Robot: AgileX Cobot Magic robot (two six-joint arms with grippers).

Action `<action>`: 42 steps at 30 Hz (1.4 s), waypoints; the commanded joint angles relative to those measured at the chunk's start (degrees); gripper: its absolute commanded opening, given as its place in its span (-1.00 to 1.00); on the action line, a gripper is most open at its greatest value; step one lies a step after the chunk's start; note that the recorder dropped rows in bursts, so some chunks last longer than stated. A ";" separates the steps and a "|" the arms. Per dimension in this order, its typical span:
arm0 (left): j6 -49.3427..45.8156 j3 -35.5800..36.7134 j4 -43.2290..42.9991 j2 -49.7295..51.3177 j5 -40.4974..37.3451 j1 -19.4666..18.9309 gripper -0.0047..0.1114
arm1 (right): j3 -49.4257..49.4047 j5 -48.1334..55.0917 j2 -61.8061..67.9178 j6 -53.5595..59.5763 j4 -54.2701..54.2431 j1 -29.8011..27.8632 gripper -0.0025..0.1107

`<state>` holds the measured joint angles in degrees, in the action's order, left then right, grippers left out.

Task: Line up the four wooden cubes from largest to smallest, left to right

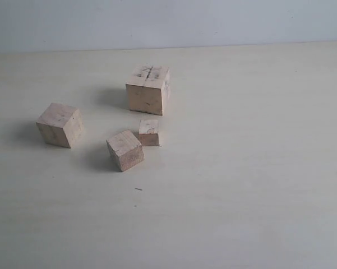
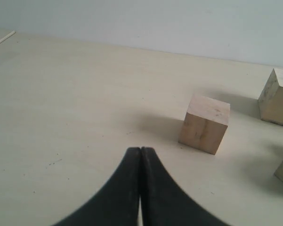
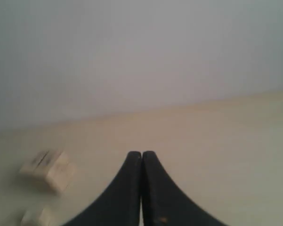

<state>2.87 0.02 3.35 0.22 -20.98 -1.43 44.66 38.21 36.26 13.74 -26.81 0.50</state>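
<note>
Four wooden cubes sit on the pale bench [image 1: 258, 179], and they are not in a row. The biggest cube [image 1: 148, 89] is farthest back, near the middle, and it has dark scribbles on its top. The second cube [image 1: 60, 124] sits by itself well off to the left, turned a bit so one corner points to the front. The third cube [image 1: 125, 149] is nearest the front, and it is turned too. The smallest cube [image 1: 149, 132] is between the biggest cube and the third cube. It is just beside the third cube's back corner, so close that I cannot tell if they touch. All four rest flat on the bench. A plain light wall [image 1: 168, 22] stands behind. The left gripper [image 2: 141, 149] is over the bench with its black jaws pressed together and nothing in them. The second cube sits ahead of it, and the biggest cube shows at the edge of that view. The right gripper [image 3: 141, 153] has its black jaws pressed together on nothing too. Its view is blurry, but the biggest cube with its dark marks can be seen, well apart from the jaws.
</note>
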 commanded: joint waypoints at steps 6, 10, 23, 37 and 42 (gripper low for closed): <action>0.19 -0.02 -0.27 -0.22 0.36 0.36 -0.92 | 0.93 24.76 20.79 22.31 -17.79 8.51 -0.96; 0.19 -0.02 -0.27 -0.22 0.36 0.36 -0.92 | 0.93 17.57 24.97 22.31 -22.49 8.77 -0.96; 0.19 -0.02 -0.27 -0.22 0.36 0.36 -0.92 | 3.51 8.87 35.22 39.88 -41.57 11.03 -0.68; 0.19 -0.02 -0.27 -0.22 0.36 0.36 -0.92 | 19.46 -4.86 54.38 55.74 -22.96 23.45 0.29; 0.19 -0.02 -0.27 -0.22 0.36 0.36 -0.92 | 22.89 -9.85 61.20 55.85 -22.52 23.45 0.70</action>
<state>2.87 0.02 3.35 0.22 -20.98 -1.43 65.47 30.88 94.04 68.77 -49.70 23.83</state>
